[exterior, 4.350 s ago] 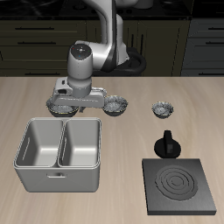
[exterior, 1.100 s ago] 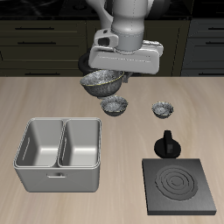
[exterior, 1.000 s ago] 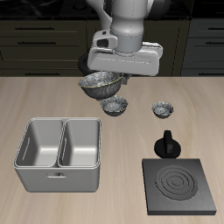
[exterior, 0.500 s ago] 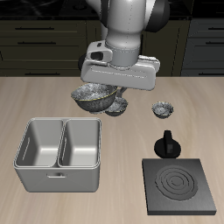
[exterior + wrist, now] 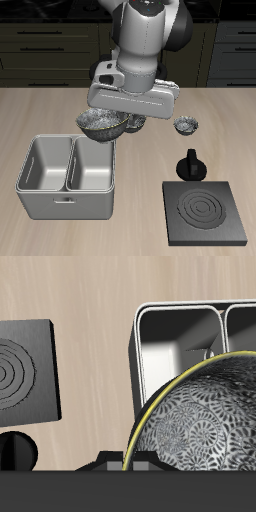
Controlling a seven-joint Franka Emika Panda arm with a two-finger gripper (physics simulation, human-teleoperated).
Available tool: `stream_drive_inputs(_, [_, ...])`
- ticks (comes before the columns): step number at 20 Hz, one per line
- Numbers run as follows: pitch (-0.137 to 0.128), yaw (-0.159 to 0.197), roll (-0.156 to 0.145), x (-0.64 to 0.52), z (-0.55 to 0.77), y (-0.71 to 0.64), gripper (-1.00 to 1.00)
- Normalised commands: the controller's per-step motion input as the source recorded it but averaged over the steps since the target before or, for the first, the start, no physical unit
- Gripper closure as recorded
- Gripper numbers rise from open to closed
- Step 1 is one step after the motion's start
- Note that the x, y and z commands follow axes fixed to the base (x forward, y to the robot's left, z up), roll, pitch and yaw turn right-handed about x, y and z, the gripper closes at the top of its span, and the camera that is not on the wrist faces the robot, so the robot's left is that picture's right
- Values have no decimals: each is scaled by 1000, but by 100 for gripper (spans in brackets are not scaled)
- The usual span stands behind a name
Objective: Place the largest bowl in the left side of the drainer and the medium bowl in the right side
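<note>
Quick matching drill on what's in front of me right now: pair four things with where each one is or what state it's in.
Things:
1. largest bowl
2. drainer
3. smallest bowl
4. black stove plate

Places or states:
A. on the table, both compartments empty
B. flat on the table near its front edge, concentric rings on top
C. held off the table by the pincer, by the drainer's back edge
D. resting on the table behind the black knobbed piece

Pairs: 1-C, 2-A, 3-D, 4-B
</note>
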Motion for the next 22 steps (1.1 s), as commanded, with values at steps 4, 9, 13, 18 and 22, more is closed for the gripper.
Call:
stream_drive_inputs(4, [15,-4,-8,63,-108,44,100])
stream_drive_inputs(9, [21,-4,-19,68,-192,-95,100])
stream_drive_inputs(13, [18,-3,-12,22,-139,-80,100])
stream_drive_inputs(18, [10,13,-13,3,-69,-57,100])
stream_drive_inputs(22, [24,26,-49,-24,-107,-29,-100])
